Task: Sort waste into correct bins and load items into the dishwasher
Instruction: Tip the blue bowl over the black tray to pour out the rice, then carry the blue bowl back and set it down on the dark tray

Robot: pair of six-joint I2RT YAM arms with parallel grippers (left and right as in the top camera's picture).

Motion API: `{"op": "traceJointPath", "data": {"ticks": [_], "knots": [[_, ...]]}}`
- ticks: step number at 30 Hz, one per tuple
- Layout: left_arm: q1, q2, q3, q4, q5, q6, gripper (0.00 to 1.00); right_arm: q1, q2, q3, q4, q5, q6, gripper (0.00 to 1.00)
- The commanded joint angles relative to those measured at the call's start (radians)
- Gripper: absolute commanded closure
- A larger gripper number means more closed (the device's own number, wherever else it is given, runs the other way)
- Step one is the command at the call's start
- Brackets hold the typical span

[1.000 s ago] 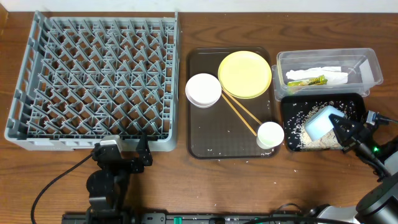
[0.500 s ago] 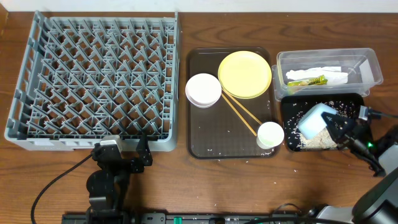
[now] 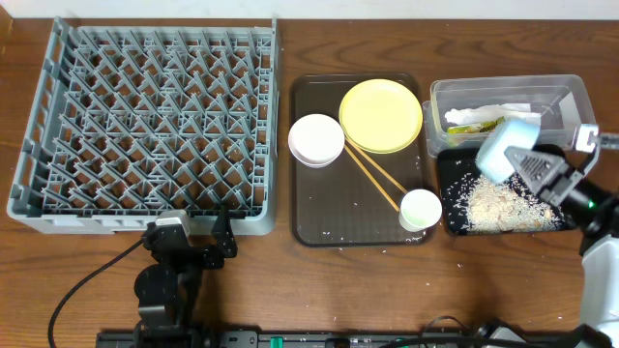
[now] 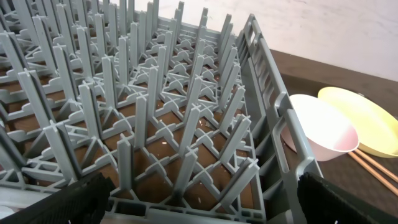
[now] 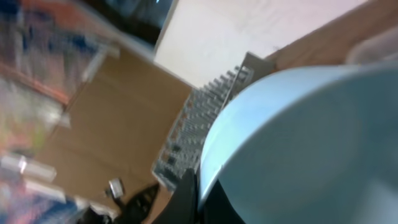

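Right hand (image 3: 522, 164) grasping blue bowl (image 3: 498, 147), tilted above black tray (image 3: 442, 208); left hand (image 3: 191, 242) released beside rack (image 3: 145, 106).

Light blue bowl (image 3: 501, 150) aloft, tilted, over black tray (image 3: 453, 179).

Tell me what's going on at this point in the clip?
The right tool grips the light blue bowl, tilted above the black tray, where rice scraps lie piled. The left tool sits open by the grey rack, holding nothing. The yellow plate, white bowl, chopsticks and cup rest on the brown tray. The wrapper and napkin are in the clear tub.
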Motion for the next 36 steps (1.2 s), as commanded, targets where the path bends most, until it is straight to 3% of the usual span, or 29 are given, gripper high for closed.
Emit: {"op": "traceJointPath", "data": {"ticks": [1,7,10,22,32,36], "knots": [[0.005,0.000,-0.013,-0.021,0.014,-0.006,0.02,0.087,-0.006,0.017,0.150,-0.022,0.259,0.99],[0.005,0.000,-0.013,-0.021,0.014,-0.006,0.02,0.320,-0.003,0.021,0.837,0.032,0.803,0.99],[0.005,0.000,-0.013,-0.021,0.014,-0.006,0.02,0.426,0.003,0.034,1.056,0.073,0.976,0.98],[0.005,0.000,-0.013,-0.021,0.014,-0.006,0.02,0.705,0.056,0.043,1.054,0.237,0.975,0.98],[0.005,0.000,-0.013,-0.021,0.014,-0.006,0.02,0.789,0.161,0.071,0.793,0.335,0.716,0.98],[0.005,0.000,-0.013,-0.021,0.014,-0.006,0.02,0.815,0.168,0.124,0.609,0.377,0.554,0.99]]}}
